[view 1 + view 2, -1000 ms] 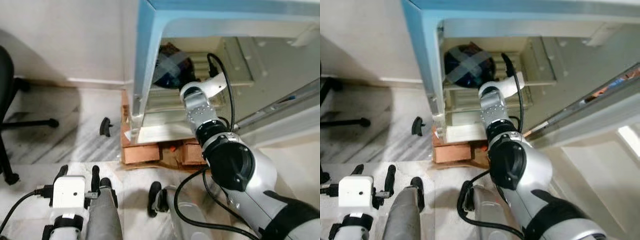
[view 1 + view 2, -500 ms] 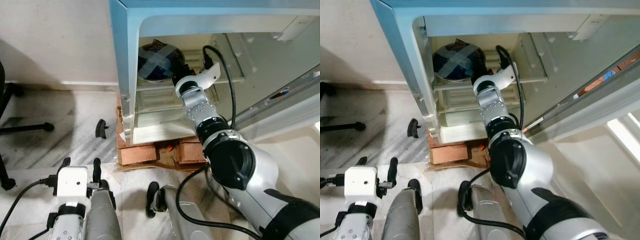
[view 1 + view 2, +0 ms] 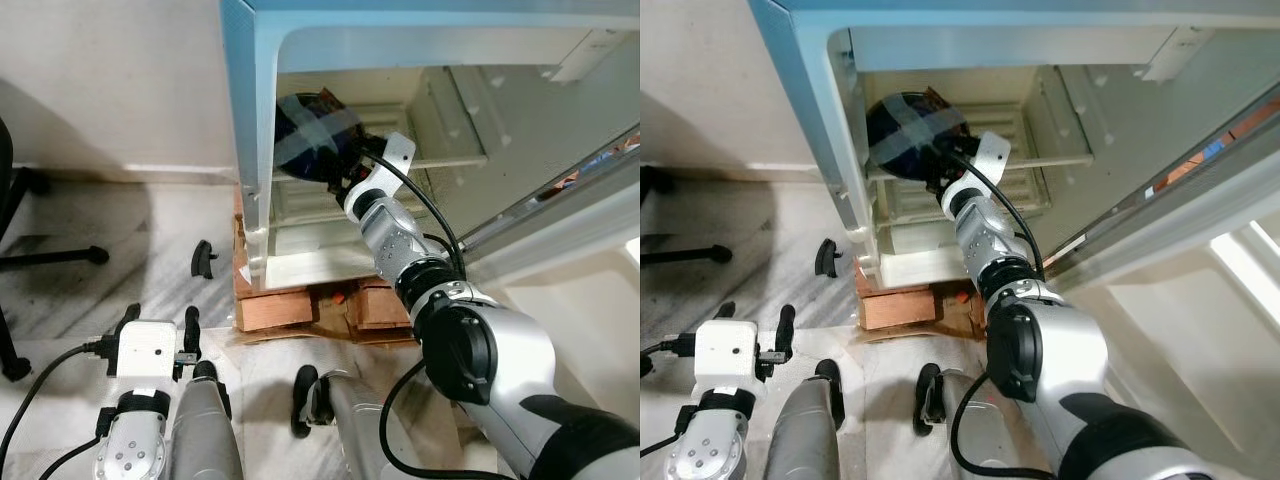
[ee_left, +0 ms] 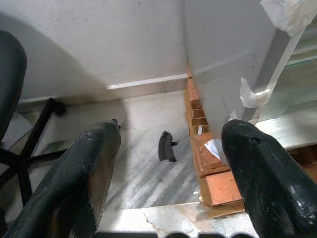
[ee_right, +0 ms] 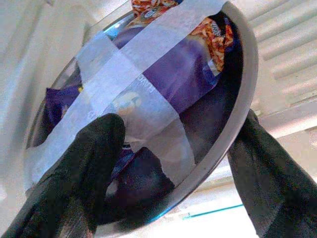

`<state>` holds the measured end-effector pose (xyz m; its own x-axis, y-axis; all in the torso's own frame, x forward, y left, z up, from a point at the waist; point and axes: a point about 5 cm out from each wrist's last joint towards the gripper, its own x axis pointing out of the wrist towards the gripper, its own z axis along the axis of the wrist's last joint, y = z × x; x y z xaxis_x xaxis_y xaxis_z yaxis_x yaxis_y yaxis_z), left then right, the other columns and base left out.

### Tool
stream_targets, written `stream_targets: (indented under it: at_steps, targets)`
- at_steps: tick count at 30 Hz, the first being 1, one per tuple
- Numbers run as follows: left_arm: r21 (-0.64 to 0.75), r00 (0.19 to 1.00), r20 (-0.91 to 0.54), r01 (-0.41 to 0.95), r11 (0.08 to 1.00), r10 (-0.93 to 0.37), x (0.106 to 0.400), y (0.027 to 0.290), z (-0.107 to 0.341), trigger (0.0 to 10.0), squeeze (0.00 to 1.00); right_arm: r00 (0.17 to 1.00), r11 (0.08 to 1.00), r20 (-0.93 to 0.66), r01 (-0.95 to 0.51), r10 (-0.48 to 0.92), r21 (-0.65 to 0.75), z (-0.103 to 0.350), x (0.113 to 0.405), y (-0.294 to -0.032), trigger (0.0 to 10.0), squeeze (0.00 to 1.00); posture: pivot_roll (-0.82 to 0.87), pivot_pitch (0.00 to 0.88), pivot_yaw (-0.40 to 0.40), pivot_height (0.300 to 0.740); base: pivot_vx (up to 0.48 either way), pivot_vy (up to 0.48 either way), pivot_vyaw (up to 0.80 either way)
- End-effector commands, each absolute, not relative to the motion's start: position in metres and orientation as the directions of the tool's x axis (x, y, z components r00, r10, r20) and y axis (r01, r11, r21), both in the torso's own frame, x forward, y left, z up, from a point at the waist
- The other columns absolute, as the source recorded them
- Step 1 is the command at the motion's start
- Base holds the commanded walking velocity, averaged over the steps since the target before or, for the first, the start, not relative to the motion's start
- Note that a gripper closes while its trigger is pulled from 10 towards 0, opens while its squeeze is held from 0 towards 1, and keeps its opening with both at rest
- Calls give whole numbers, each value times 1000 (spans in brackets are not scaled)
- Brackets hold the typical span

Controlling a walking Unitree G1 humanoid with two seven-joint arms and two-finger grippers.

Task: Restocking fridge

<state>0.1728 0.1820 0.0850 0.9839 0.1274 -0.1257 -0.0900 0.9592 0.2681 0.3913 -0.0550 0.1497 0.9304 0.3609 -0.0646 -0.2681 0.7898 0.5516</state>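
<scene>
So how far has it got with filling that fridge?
Looks done: the fridge stands open and a taped bowl of snack packets is on its upper shelf. In hand: the right claw is at the bowl, one finger inside the rim, one outside. Whether it grips is unclear. Left: letting go and closing up. The left claw hangs open over the floor.

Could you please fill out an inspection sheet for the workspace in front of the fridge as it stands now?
Surface: glass shelf inside the open fridge.
Job's things: steel bowl of snack packets, sealed with crossed tape, on the shelf.
Clutter: small black piece on the marble floor.
Grippers: right gripper straddles the bowl's rim, one finger inside, one outside; left gripper open, idle over the floor.
Cables: black cable along the right arm; another at the left wrist.
Surroundings: bricks under the fridge, office chair base, white wall.
</scene>
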Motion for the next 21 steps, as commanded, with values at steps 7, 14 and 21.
stream_targets:
  at_steps: [7, 14, 21]
  targets:
    - [277, 979, -150, -89, 957, 135, 174, 184, 74, 10000, 0, 916, 695, -7, -300, 402, 653, 149, 390, -56, 10000, 1000, 399, 241, -169, 740, 0, 0, 0]
    - [284, 983, -130, -86, 955, 127, 187, 187, 73, 10000, 0, 921, 740, -28, -295, 390, 604, 150, 392, -66, 10000, 1000, 385, 201, -165, 740, 0, 0, 0]
    - [313, 987, -112, -73, 947, 113, 197, 191, 71, 10000, 0, 891, 767, -84, -331, 446, 550, 135, 387, -73, 10000, 1000, 368, 165, -163, 740, 0, 0, 0]
